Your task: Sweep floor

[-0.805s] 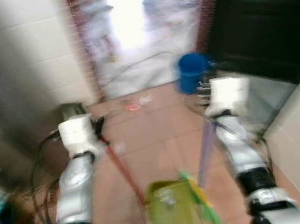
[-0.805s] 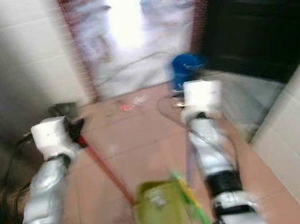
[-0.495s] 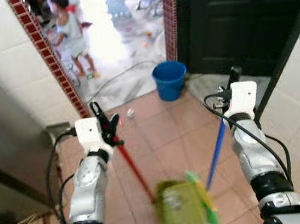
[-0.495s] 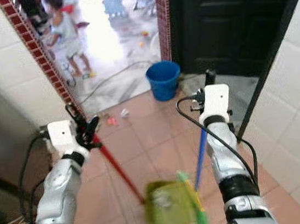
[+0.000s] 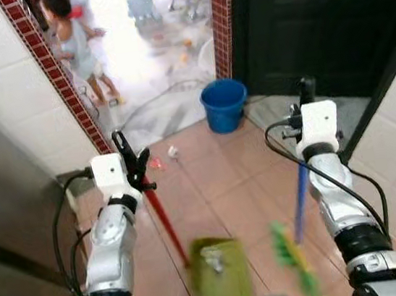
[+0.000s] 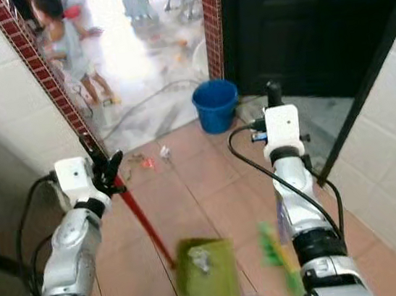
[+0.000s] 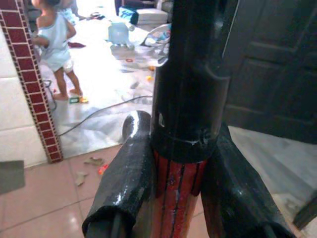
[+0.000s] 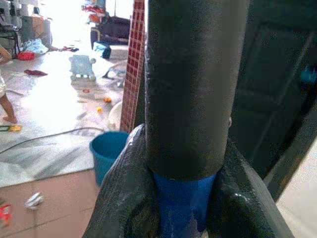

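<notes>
While the robot stands on the tiled floor (image 5: 219,196) before an open doorway, each arm carries one tool; the left gripper (image 5: 133,164) is closed around the red handle (image 5: 165,221) of a green dustpan (image 5: 220,275), and the right gripper (image 5: 302,99) is closed around the blue handle (image 5: 301,196) of a broom whose green bristles (image 5: 294,258) are blurred near the floor. In the left eye view the dustpan lies at about 6 o'clock, low and close to the robot's body, with a pale scrap already inside it; the bristles are just beside it at about 5 o'clock (I judge that the pan is kept low and near so that the broom can push dirt into it). Both handles are held near their upper ends, which probably gives a long reach down without bending.

Small litter (image 5: 172,151) lies on the tiles at about 11 o'clock, near the doorway threshold, well apart from the pan; a blue bucket (image 5: 224,105) stands at 12 o'clock beside a dark door (image 5: 312,16); a child (image 5: 75,44) stands in the bright room beyond.

The head views give the whole arrangement, but not the grip itself; the left wrist view shows the black fingers (image 7: 124,188) pressing on both sides of the red handle under its black cap, and the right wrist view shows the same tight hold on the blue handle; these close views also show the litter and the bucket ahead.
</notes>
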Robot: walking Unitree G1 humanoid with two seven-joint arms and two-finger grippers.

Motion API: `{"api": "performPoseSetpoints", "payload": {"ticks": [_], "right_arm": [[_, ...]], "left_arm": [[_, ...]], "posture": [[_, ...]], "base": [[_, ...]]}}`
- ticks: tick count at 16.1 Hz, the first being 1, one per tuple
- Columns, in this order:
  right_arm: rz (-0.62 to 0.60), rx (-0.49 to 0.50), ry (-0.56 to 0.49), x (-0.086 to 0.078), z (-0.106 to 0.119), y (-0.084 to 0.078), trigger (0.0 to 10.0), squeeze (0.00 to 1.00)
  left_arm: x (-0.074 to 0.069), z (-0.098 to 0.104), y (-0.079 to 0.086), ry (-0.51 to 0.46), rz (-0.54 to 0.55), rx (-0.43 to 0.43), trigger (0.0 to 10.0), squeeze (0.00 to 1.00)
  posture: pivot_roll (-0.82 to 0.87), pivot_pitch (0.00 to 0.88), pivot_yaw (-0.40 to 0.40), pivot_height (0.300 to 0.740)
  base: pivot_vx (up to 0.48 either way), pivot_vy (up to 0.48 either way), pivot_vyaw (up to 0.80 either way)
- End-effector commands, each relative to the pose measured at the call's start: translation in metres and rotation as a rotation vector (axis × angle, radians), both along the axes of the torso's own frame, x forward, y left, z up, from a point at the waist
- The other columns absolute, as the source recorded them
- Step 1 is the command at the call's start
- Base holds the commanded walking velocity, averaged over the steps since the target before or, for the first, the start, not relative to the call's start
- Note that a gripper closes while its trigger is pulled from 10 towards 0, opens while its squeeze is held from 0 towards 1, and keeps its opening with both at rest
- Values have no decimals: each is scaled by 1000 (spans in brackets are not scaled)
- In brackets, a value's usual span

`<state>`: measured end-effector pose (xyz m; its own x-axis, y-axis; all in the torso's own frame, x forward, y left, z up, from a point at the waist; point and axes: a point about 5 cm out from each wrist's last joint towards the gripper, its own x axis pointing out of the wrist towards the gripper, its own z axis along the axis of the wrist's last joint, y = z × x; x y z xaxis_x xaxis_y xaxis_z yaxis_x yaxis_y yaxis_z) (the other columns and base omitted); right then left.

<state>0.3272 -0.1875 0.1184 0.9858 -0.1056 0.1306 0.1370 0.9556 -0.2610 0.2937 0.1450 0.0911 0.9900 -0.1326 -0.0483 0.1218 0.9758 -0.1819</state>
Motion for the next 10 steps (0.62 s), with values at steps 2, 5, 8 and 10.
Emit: {"api": "performPoseSetpoints", "payload": {"ticks": [2,5,8,10], "right_arm": [[81,-50,-142,6,29,22,10000,0],[88,-48,-136,4,26,24,10000,0],[91,-51,-129,4,24,26,10000,0],[98,-52,-129,4,24,28,10000,0]], "left_arm": [[5,19,6,-85,16,-22,10000,0],[4,19,5,-87,16,-21,10000,0],[3,20,3,-91,15,-26,10000,0],[5,23,4,-103,23,-26,10000,0]], "posture": [[-73,9,36,740],[-69,11,38,740],[-67,9,39,740],[-67,8,40,740]], "base": [[373,302,0],[449,0,0],[480,0,0],[480,0,0]]}}
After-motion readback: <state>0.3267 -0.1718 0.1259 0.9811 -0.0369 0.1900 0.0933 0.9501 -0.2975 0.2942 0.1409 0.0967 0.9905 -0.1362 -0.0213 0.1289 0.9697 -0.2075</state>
